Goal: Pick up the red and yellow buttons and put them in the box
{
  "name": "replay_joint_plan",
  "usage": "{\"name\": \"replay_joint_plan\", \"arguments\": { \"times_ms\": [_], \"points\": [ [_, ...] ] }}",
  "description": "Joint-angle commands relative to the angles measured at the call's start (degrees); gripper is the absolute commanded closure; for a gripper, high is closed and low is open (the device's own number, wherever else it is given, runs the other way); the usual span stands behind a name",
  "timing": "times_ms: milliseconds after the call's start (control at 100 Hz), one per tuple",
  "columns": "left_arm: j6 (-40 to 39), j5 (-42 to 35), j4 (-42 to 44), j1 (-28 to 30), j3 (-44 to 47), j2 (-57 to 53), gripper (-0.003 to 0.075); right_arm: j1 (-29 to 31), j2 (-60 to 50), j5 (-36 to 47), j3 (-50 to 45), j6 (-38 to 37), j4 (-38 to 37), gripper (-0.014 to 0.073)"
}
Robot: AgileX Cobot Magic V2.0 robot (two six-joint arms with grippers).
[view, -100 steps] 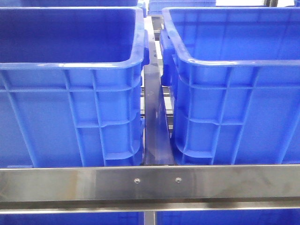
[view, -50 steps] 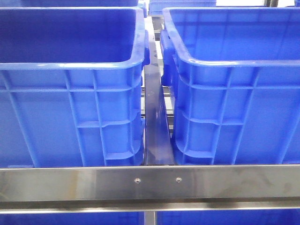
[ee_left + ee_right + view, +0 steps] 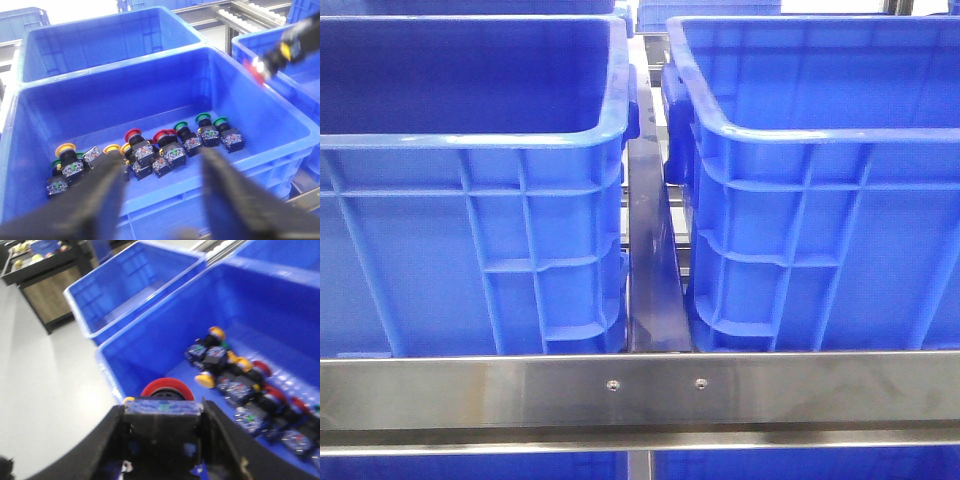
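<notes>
Now blue bin [image 3: 240, 165] w/ mixed buttons [image 3: 150, 150]; right pincer [image 3: 162, 427] grips red button [image 3: 166, 389].

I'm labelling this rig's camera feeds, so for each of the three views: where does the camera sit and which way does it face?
Front view: low, facing forward at two blue crates' outer walls behind a steel rail; no arm shows.
Left wrist view: above the left gripper, open, looking down into a crate of push buttons.
Right wrist view: above the right gripper, clamping a red button.
Both wrist views show the same button-filled crate.
</notes>
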State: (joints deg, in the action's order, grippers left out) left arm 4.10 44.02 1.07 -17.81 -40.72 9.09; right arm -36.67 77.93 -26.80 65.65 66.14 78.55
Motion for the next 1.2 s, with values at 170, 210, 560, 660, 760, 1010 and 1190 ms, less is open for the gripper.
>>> {"name": "replay_joint_plan", "arguments": {
  "times_ms": [170, 210, 560, 660, 760, 1010, 1190],
  "points": [
    [-0.72, -5.06, 0.13, 0.11, -1.18, 0.83, 0.0739, 9.5, -3.42, -1.01, 0.37, -0.88, 2.07, 0.0548],
    [-0.72, -5.06, 0.13, 0.11, -1.18, 0.83, 0.0739, 11.45, -3.42, -1.54, 0.11, -1.41, 2.07, 0.0548],
    [-0.72, -5.06, 0.13, 0.11, -1.18, 0.94, 0.0739, 28.51, -2.88, -2.67, -0.52, -9.08, 2.23, 0.0548],
    [-0.72, -5.06, 0.13, 0.11, -1.18, 0.94, 0.0739, 32.15, -1.34, -3.86, -0.52, -10.22, 2.31, 0.0548],
    [-0.72, -5.06, 0.13, 0.11, -1.18, 0.94, 0.0739, 35.18, 1.59, -4.46, -0.52, -11.62, 2.64, 0.0548],
    [-0.72, -5.06, 0.13, 0.11, -1.18, 0.94, 0.0739, 40.17, 12.5, -7.95, 0.09, -13.22, 7.57, 0.0548],
    [-0.72, -5.06, 0.13, 0.11, -1.18, 0.94, 0.0739, 41.9, 20.23, -12.63, 2.45, -13.22, 13.07, 0.0548]
  ]
}}
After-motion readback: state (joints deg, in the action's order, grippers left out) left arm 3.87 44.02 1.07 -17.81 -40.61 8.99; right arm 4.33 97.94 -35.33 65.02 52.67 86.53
